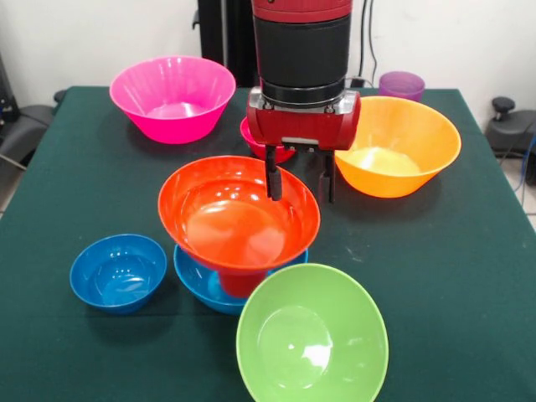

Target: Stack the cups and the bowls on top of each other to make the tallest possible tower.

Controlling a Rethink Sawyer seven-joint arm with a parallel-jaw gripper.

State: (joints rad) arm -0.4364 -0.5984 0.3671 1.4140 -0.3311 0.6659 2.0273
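From where I stand, the small dark blue bowl [118, 272] sits alone at the left on the green tabletop [452, 276], out of the way, likely a spare for later. Behind it, at the far left, the large pink bowl [172, 98] waits upright, well apart from the building.

In the middle rises the tower [239, 239]: a sky-blue bowl [194, 276] at the bottom, an orange-red cup [241, 283] standing in it, and the red-orange bowl [239, 213] balanced on the cup's top, mouth up. To my eye the cup serves as a pillar to gain height. The lime green bowl [311, 335] lies just in front, overlapping my sight of the base.

The gripper [300, 177] hangs at the red-orange bowl's far rim. Its jaws stand apart, one finger over the rim and one outside it; whether they touch the rim I cannot tell, and they carry nothing.

A magenta-red bowl [251, 138] peeks out behind the gripper. To the right rest the orange bowl [398, 146] and the purple cup [401, 85].
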